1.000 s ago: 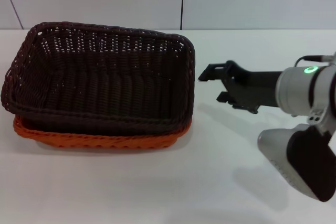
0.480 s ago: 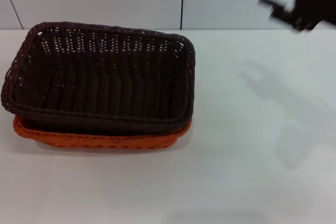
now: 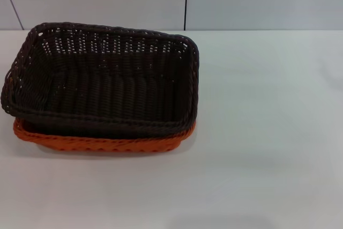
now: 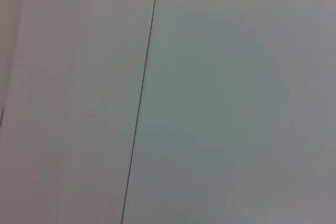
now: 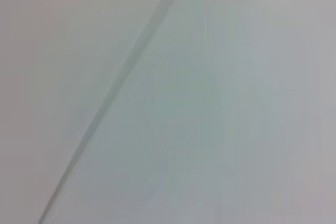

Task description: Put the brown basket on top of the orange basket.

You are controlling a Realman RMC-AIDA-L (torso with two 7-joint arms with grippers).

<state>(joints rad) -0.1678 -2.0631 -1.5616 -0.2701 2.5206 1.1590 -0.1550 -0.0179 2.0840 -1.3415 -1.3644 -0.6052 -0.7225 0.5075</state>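
While brown basket (image 3: 104,79) nests atop orange basket (image 3: 102,142), both arms' fingers are unseen.

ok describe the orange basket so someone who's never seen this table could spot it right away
On the white table, look to the robot's left side, where two woven baskets sit stacked. The orange basket is the lower one, showing only as a bright strip of braided rim along the near edge and near corners. The brown basket nested on top is nearly black and hides the rest of it.
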